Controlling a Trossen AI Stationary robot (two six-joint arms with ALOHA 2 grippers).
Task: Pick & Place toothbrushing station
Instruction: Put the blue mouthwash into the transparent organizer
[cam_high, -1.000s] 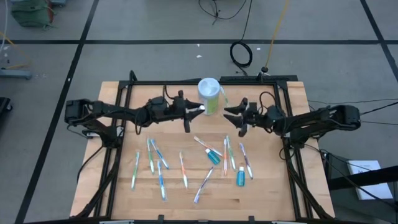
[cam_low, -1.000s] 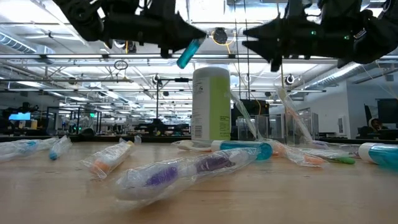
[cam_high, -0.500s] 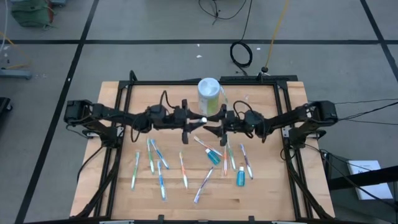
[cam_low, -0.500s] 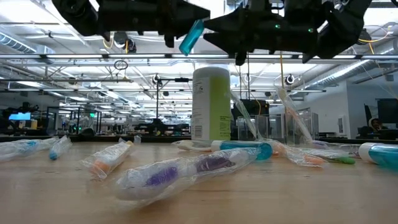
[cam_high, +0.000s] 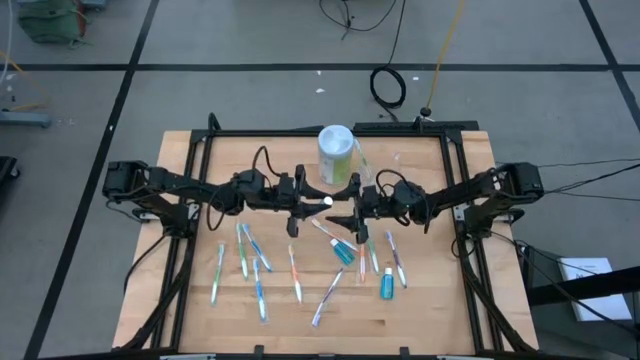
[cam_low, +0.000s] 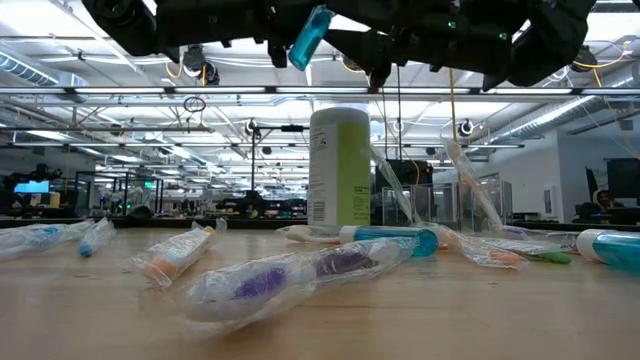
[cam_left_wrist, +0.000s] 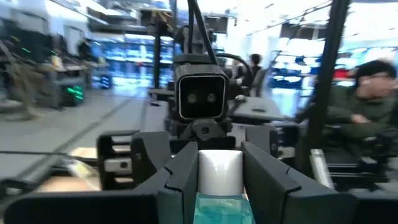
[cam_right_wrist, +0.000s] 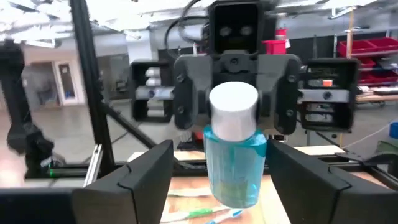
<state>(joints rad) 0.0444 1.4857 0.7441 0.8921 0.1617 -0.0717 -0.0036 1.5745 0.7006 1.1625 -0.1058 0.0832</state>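
My left gripper (cam_high: 316, 200) is shut on a small teal toothpaste tube (cam_high: 324, 200) with a white cap, held in the air over the table's middle. My right gripper (cam_high: 347, 207) faces it, open. In the right wrist view its two fingers (cam_right_wrist: 146, 177) stand on either side of the tube's teal body without touching it. The clear cup (cam_high: 337, 152) stands upright on its base at the far middle, with a toothbrush leaning in it. Several wrapped toothbrushes (cam_high: 258, 262) and two more teal tubes (cam_high: 343, 250) lie flat on the board. My left gripper pinches the tube's white cap between its two fingers. The fingers come about level from the table's left. The tube is lifted clear of the table, with its cap pointing up.
The wooden board (cam_high: 430, 310) is framed by black rails (cam_high: 190, 250) at left, right and far side. Toothbrushes and tubes are scattered over its near half (cam_low: 290, 275). A person sits in the room beyond (cam_left_wrist: 364, 99).
My right gripper has gone toward the table's left and a little toward the near edge, up to the tube, and its fingers now flank the teal body. My left gripper has shifted a little toward the near edge with the tube still held.
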